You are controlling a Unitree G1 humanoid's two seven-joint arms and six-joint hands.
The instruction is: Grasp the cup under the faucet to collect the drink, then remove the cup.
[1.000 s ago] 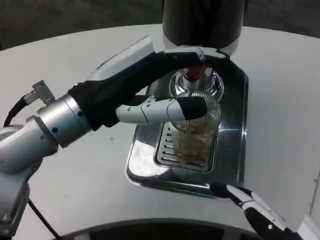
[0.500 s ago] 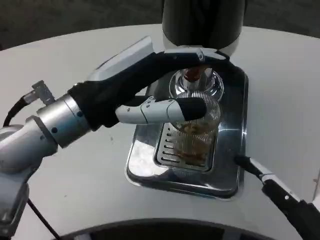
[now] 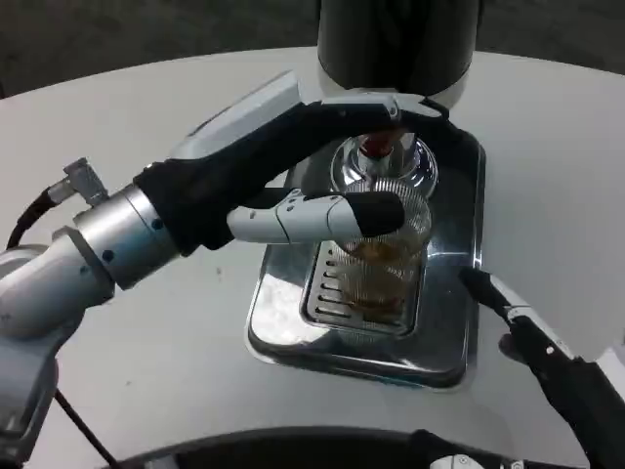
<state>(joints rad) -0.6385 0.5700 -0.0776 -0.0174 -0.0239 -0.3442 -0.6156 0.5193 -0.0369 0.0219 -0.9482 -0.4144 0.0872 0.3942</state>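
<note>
The cup (image 3: pixel 386 244) stands on the drip tray (image 3: pixel 459 332) under the faucet (image 3: pixel 376 147), the left robot hand (image 3: pixel 293 166) open above it; the right robot hand (image 3: pixel 532 337) lies beside the tray's right edge.

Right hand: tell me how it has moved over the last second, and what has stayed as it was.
The right hand has risen from the tray's front edge up along the right side of the tray, toward the cup. The left hand is still open above the cup under the faucet; nothing else shifted.
</note>
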